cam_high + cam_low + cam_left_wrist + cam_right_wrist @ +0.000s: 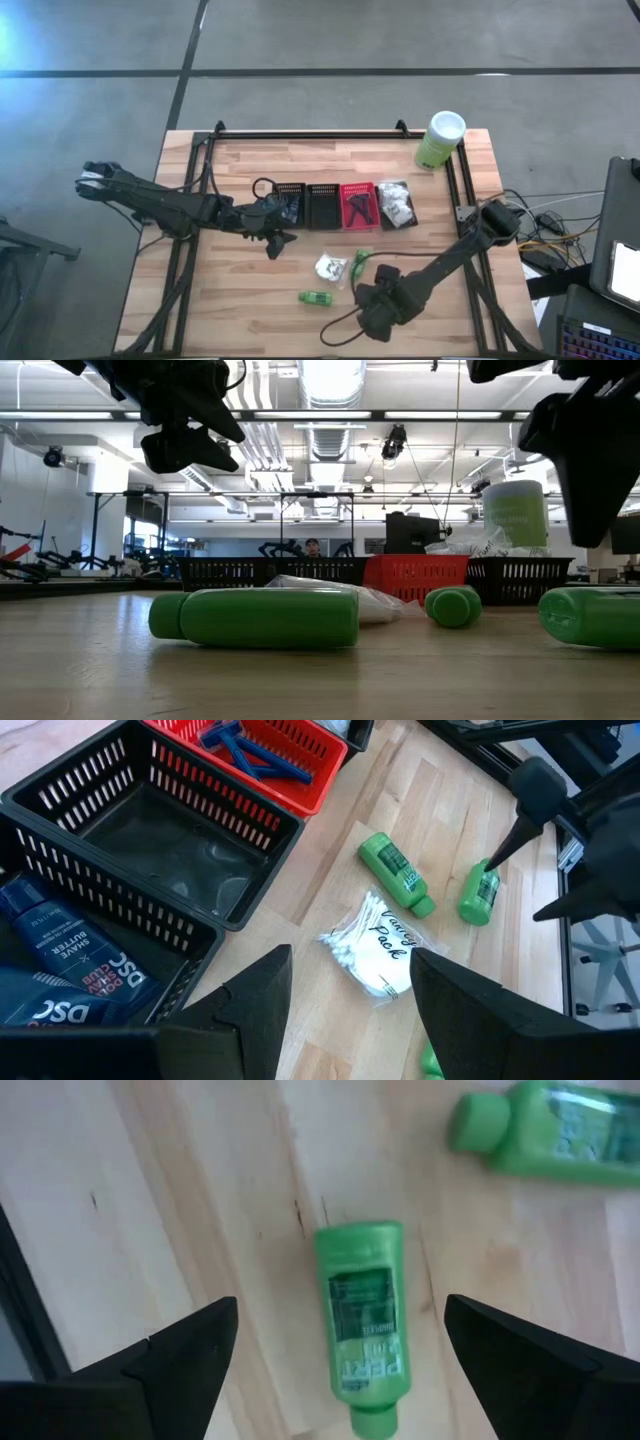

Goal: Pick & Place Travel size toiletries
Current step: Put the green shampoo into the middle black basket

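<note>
Baskets: four small mesh baskets stand in a row at mid-table. From 9 o'clock to 3 o'clock they are the first black basket (pixel 289 203), the second black basket (pixel 323 205), the red basket (pixel 358 206) and the last black basket (pixel 396 204).
Basket contents: dark blue tubes (pixel 55 945) lie in the first black basket; blue razors (pixel 245 748) lie in the red basket; white packets (pixel 398 207) fill the last black basket.
Loose toiletries: a white packet of cotton swabs (pixel 330 267) lies on the wooden table (pixel 250 320) at 6 o'clock of the baskets. One green bottle (pixel 361 264) lies just beside it at 3 o'clock, another green bottle (pixel 316 297) lies at its 7 o'clock, and a third green bottle (pixel 364 1336) lies under the right gripper.
Left gripper (pixel 275 240): fingers spread, holding nothing, raised off the table at 7 o'clock of the first black basket.
Right gripper (pixel 335 1342): fingers wide apart, one on each side of the third green bottle, above it and not touching.
Canister: a pale-green canister (pixel 439 140) with a white lid stands at the table's 1 o'clock corner.
</note>
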